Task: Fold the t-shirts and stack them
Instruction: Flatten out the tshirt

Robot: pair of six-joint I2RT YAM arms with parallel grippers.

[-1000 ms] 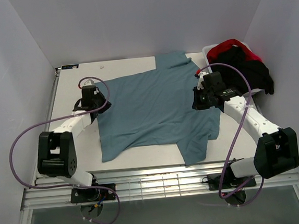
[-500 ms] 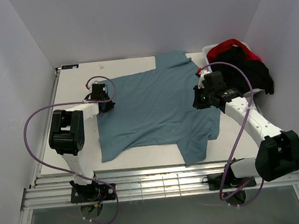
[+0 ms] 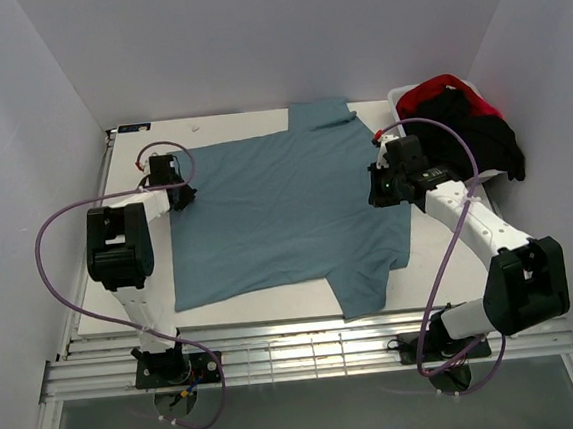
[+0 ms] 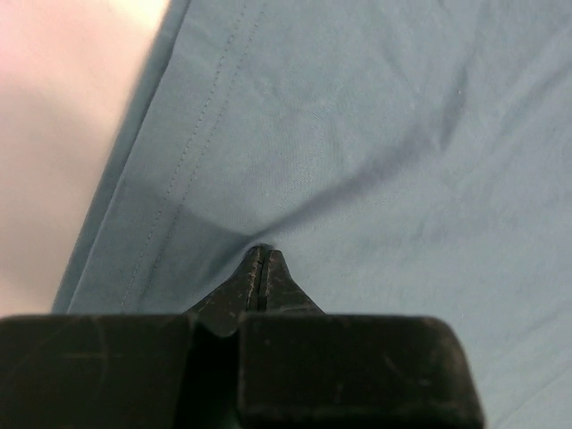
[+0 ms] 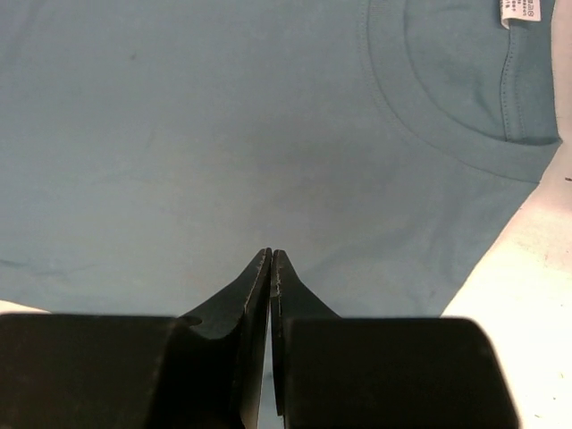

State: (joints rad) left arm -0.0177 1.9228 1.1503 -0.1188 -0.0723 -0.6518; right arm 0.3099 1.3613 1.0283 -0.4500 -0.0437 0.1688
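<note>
The teal t-shirt (image 3: 287,214) lies spread flat across the middle of the table (image 3: 127,173), one sleeve at the far edge and the other hanging toward the near edge. My left gripper (image 4: 259,259) sits at the shirt's left edge, jaws pressed together and pinching a small pucker of cloth. My right gripper (image 5: 271,259) is at the right edge near the collar (image 5: 447,134) and white tag (image 5: 523,11), jaws closed; I cannot tell whether it has cloth. The red (image 3: 434,91) and black (image 3: 475,133) tees are heaped in the white tub (image 3: 398,95) at the far right.
</note>
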